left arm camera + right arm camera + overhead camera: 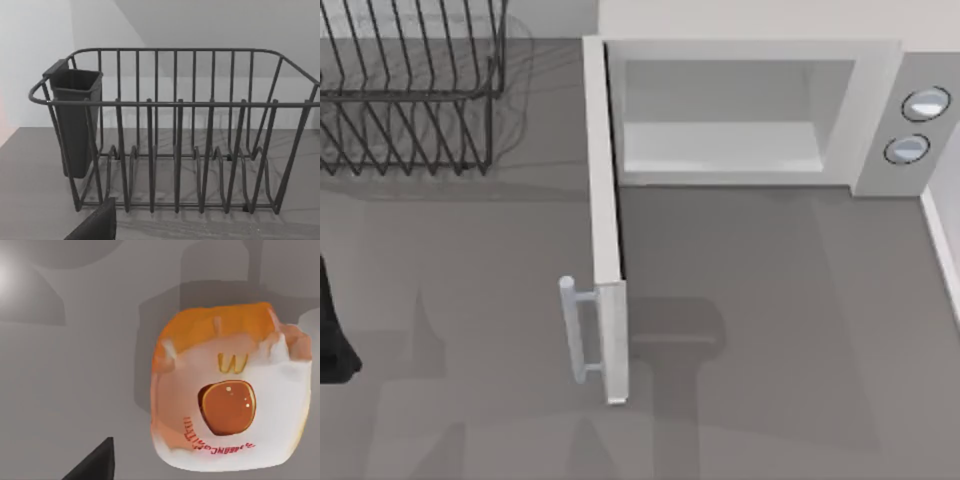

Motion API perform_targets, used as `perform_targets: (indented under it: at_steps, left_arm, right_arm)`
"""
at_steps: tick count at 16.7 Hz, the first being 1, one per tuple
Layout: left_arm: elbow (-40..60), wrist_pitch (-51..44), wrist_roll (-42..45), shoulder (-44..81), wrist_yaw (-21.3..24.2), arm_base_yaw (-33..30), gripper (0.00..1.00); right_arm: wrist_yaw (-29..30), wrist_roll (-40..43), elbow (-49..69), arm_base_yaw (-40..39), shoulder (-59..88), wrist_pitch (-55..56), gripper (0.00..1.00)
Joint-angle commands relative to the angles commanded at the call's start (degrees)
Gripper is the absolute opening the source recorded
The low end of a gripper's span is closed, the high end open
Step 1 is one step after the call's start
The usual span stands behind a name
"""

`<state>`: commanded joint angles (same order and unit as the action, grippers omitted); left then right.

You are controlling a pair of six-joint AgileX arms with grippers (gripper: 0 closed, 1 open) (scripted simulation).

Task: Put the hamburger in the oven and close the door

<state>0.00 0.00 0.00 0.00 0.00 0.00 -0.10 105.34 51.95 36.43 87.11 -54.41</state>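
The hamburger [227, 390] appears close up in the right wrist view, orange on one side and white on the other, with a glossy brown bun, a yellow mark and red lettering. Grey tabletop and its shadow lie behind it. A dark part of my right gripper [92, 465] sits beside it, apart from it. The oven [880, 110] stands at the back right, its cavity [730, 120] bare. The door [605, 230] is swung wide open, pointing toward the front, with its silver bar handle [572, 330] on the left face. My left gripper [95, 225] is parked at the left edge.
A dark wire rack [410, 90] stands at the back left; the left wrist view faces the rack [175, 130] with a dark cup [75, 120] hung on its end. Two round knobs [917, 125] sit on the oven's right panel. Open grey table lies in front of the oven.
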Motion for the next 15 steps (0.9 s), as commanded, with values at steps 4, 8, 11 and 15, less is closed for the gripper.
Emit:
perform_targets:
  at_steps: [4,8,11,15]
  left_arm:
    - [0.00,0.00,0.00,0.00,0.00,0.00,1.00]
    - [0.00,0.00,0.00,0.00,0.00,0.00,1.00]
    - [0.00,0.00,0.00,0.00,0.00,0.00,1.00]
    - [0.00,0.00,0.00,0.00,0.00,0.00,1.00]
  right_arm:
    - [0.00,-0.26,-1.49,-0.19,1.13,2.43,1.00]
    - [0.00,-0.32,-6.01,-0.18,6.08,12.59,1.00]
    - [0.01,-0.39,-9.31,-0.19,9.64,19.38,1.00]
    - [0.01,-0.34,-10.20,-0.17,10.68,20.88,1.00]
